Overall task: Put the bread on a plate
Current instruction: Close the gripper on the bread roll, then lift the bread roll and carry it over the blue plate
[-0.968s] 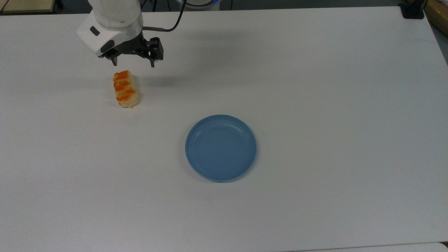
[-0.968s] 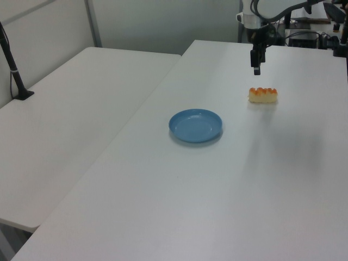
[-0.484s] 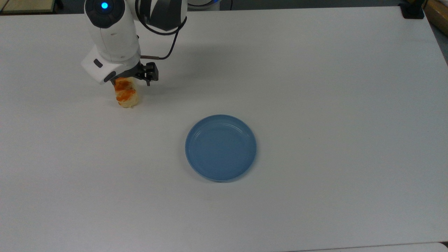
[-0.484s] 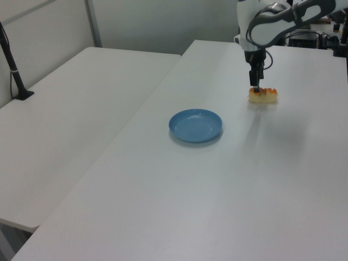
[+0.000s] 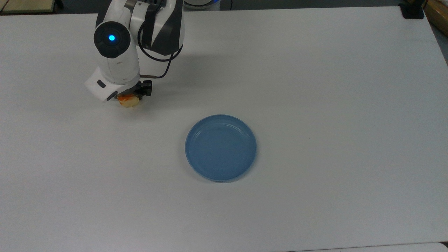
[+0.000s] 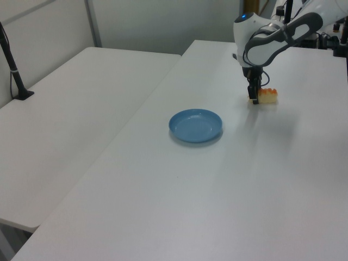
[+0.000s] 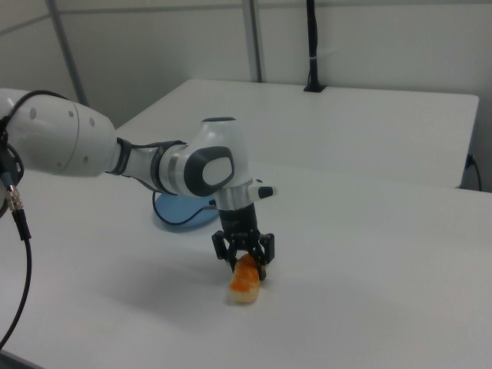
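Pale-yellow bread [image 7: 245, 282] with orange-brown glazed patches on top; a plain blue plate [image 5: 221, 147]; a white bench [image 5: 315, 87]; a black gripper [image 7: 244, 260] on a white arm [image 5: 117, 64] with dark grey joints and a small blue light

Evenly and brightly lit from overhead, with soft diffuse shadows. Faint grey shadow on the white table [image 5: 315, 87] just beyond the gripper [image 5: 130, 96] in the top view, another smear beside it in the left view. Mild sheen on the blue plate [image 5: 221, 147], well apart. Slightly soft, grainy detail throughout.
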`<control>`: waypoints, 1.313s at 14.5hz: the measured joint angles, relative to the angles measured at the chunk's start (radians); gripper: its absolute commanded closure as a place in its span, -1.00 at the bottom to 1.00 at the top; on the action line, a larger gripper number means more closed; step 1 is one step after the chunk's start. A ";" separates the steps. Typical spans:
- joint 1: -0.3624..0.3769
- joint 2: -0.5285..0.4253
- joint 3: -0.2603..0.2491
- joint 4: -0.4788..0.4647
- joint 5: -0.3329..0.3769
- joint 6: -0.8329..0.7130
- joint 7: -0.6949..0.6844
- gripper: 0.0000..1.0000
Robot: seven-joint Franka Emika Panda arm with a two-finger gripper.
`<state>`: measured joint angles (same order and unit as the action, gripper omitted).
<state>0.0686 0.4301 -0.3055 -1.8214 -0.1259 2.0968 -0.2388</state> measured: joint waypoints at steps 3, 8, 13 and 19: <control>0.000 -0.002 -0.001 0.001 -0.005 0.000 -0.031 0.16; 0.000 -0.053 -0.020 0.032 -0.005 -0.057 -0.070 0.16; 0.014 -0.123 -0.020 0.163 0.104 -0.161 -0.072 0.16; 0.093 -0.125 -0.004 0.293 0.175 -0.195 0.087 0.16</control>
<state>0.1614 0.3055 -0.3090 -1.5285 0.0495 1.9016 -0.1515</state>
